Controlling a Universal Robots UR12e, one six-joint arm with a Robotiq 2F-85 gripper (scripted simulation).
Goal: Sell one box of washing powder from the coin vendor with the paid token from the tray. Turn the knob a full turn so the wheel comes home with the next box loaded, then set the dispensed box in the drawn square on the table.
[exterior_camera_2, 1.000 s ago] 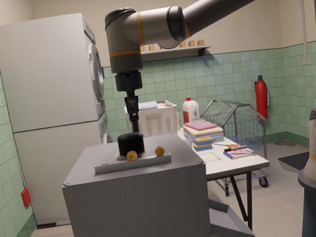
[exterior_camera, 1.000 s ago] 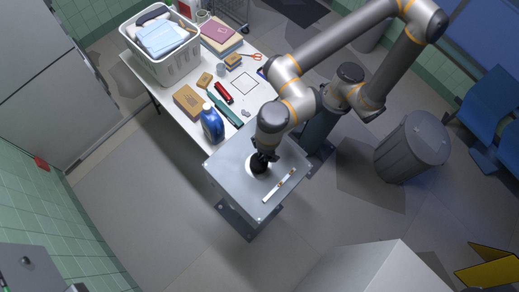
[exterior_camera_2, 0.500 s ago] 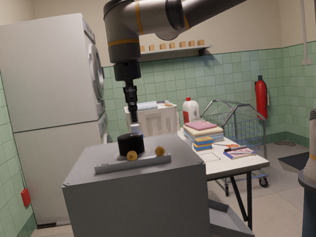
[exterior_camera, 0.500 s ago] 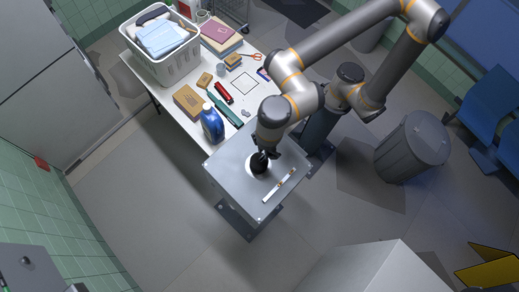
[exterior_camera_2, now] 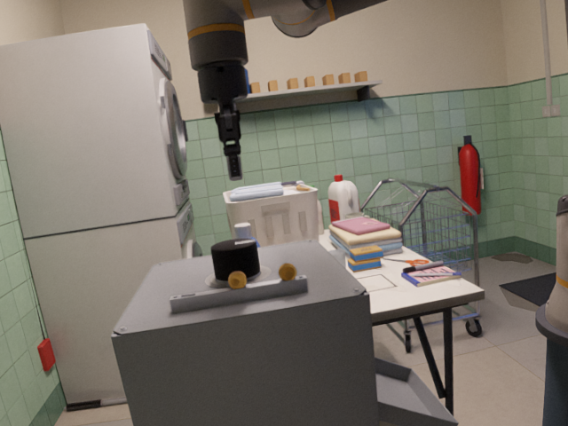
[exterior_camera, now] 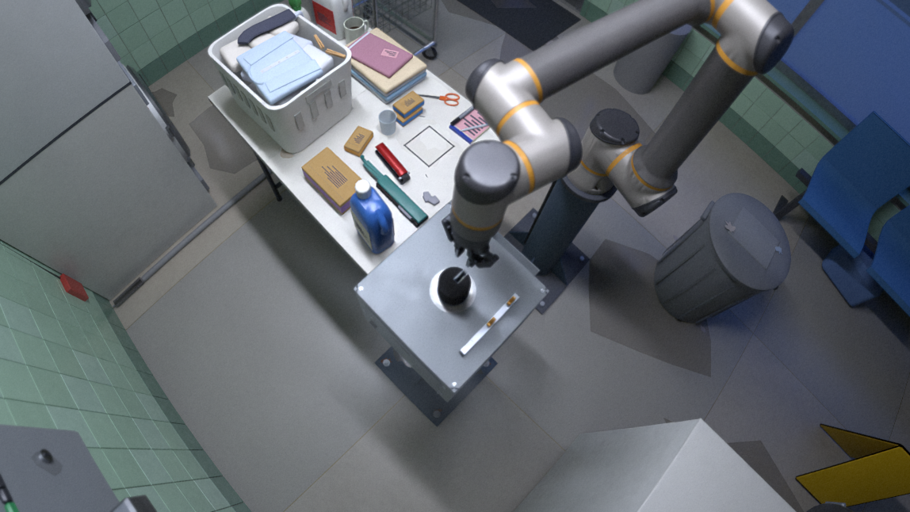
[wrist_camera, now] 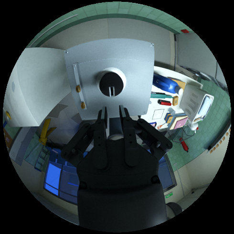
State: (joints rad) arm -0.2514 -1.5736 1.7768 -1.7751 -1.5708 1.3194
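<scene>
On the grey coin vendor [exterior_camera: 445,318] [exterior_camera_2: 243,330] [wrist_camera: 112,76] a black round knob [exterior_camera: 453,286] [exterior_camera_2: 235,259] [wrist_camera: 111,83] with a slot in its top sits on a white ring. Beside it a narrow tray rail [exterior_camera: 490,323] [exterior_camera_2: 238,293] [wrist_camera: 78,89] carries two yellow tokens [exterior_camera_2: 237,279] [exterior_camera_2: 287,271]. My gripper [exterior_camera: 478,260] [exterior_camera_2: 235,172] [wrist_camera: 112,112] hangs well above the knob, partly closed and empty. The drawn square [exterior_camera: 429,145] [exterior_camera_2: 375,282] [wrist_camera: 158,114] on the white table is bare. The vendor's chute [exterior_camera_2: 408,394] juts out low on its right side; no dispensed box shows.
A stacked washer and dryer [exterior_camera_2: 91,183] stands left of the vendor. The table [exterior_camera: 356,140] holds a laundry basket [exterior_camera: 286,73], a blue bottle [exterior_camera: 372,220], cardboard boxes [exterior_camera: 331,178], folded towels [exterior_camera: 388,64] and scissors. A grey bin [exterior_camera: 722,255] stands by my base.
</scene>
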